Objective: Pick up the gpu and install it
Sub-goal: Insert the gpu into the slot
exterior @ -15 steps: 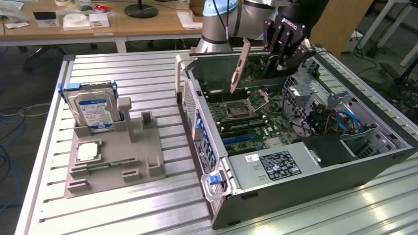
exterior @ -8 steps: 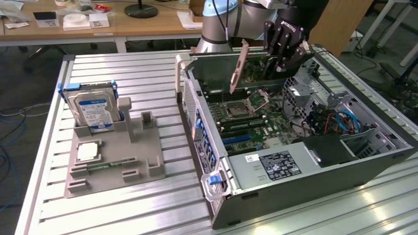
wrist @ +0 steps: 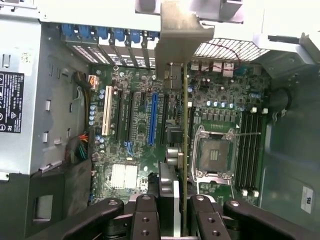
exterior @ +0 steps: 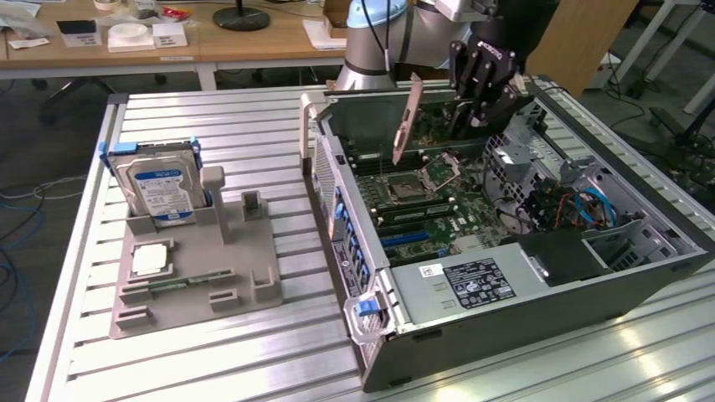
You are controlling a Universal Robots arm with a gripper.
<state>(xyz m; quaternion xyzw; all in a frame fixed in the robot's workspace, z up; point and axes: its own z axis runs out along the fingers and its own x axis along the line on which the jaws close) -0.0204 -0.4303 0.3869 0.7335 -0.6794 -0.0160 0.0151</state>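
One gpu (exterior: 407,113), pinched edge-on in the jaws, hovers over the open case (exterior: 503,327); seating it looks to need exact alignment with a slot (wrist: 152,117).

You've got bright, even room light in the exterior view, with glare streaking the desk (exterior: 654,356) slats at that view's right. Inside the case (exterior: 537,327) it's dimmer. On the wrist view, the gpu (wrist: 177,40) bracket washes out pale, the mesh (wrist: 225,49) behind it glows white, and the tool (wrist: 183,215) reads dark, shadow pooling beside it.
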